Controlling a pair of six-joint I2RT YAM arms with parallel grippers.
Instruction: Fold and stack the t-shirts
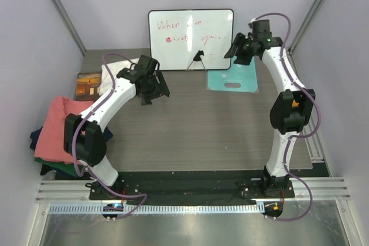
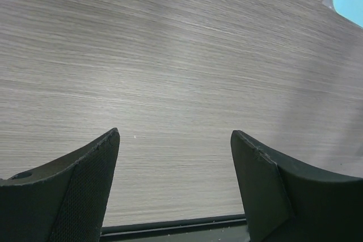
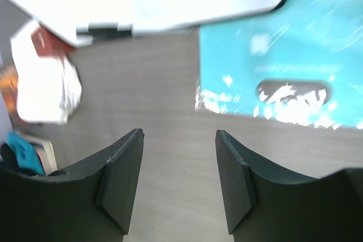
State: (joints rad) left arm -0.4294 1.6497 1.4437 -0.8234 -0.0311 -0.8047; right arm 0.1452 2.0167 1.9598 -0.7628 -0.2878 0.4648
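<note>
Well, the t-shirts point(image 1: 55, 128) lie heaped at the left edge of the table point(image 1: 219, 125), well left of the whiteboard point(image 1: 190, 38). The left gripper point(image 2: 176, 140) hovers before it and the right gripper point(image 3: 178, 137) just right of it, both with fingers apart over open wood.

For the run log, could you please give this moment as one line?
left gripper: open, empty, over wood-grain table | right gripper: open, empty, by flat teal mat | cloth t-shirts: heaped, left edge

The right wrist view is blurred, leaving the white t-shirt point(image 3: 42, 89) a pale lump and the teal mat point(image 3: 317, 43) cut by the right edge, while from above the salmon-pink t-shirt point(image 1: 57, 125) hides most of the navy t-shirt point(image 1: 37, 138) and dark green t-shirt point(image 1: 57, 169) (only edges show).
</note>
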